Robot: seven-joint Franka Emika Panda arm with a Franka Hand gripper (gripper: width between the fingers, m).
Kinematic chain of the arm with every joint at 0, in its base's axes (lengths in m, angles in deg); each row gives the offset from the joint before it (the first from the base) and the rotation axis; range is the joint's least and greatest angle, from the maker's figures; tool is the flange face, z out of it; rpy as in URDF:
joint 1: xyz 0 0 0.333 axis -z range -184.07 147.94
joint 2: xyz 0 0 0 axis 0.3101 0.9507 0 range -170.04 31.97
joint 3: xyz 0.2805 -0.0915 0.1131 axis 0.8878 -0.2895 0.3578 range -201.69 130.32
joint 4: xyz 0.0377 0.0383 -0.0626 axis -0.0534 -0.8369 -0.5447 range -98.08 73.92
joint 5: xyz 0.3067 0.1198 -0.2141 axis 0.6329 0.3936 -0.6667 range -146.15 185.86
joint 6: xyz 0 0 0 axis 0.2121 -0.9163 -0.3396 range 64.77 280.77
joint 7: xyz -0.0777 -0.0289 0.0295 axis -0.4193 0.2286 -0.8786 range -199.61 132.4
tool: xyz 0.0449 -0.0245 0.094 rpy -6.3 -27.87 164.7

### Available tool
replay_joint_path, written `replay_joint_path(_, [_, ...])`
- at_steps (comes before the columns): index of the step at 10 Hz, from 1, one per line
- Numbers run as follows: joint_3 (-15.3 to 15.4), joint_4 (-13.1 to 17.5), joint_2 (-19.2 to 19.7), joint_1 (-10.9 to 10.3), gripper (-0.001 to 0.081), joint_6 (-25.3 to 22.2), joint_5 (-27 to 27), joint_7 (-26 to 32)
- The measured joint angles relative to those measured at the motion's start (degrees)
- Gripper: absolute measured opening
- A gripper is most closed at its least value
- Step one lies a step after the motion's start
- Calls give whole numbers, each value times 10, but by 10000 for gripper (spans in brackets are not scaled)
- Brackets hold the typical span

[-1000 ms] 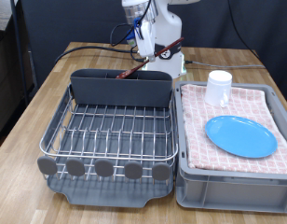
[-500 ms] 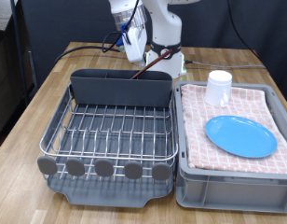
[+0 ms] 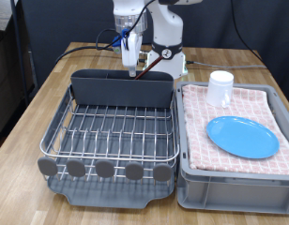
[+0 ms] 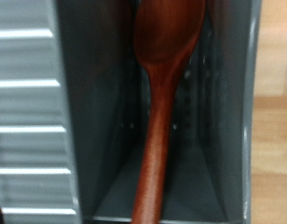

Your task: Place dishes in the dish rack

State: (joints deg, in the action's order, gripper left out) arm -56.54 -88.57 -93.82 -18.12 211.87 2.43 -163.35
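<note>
Wooden desk [image 3: 51,98] with a dark backdrop behind it, dish rack [image 3: 109,131] sitting left of center in the exterior view and a grey crate [image 3: 236,169] with pink checked cloth on the right. So far, by my read, one of three is done: the wooden spoon [image 4: 162,103] is leaning handle-up inside the dark grey caddy [image 3: 121,87] along the rack's far edge, bowl end at the top of my wrist view. The blue plate [image 3: 242,137] and the white mug [image 3: 220,88] are both on the cloth in the crate, untouched, so those two are left. My fingers [image 3: 131,66] hover just above the caddy in the upper middle of the exterior view, with nothing between them; can't tell how wide they're spread. No brands, labels or readable writing anywhere that I can make out.
</note>
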Motion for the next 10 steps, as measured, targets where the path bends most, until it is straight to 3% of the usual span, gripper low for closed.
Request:
replay_joint_path(1, [38,8,-7,14,737,-20,-28,-42])
replay_joint_path(3, [84,29,-32,5,799,-68,-32,-60])
replay_joint_path(8, [171,91,-53,-54,802,-161,-29,-60])
replay_joint_path(10, [184,116,-52,-95,802,-184,-8,-24])
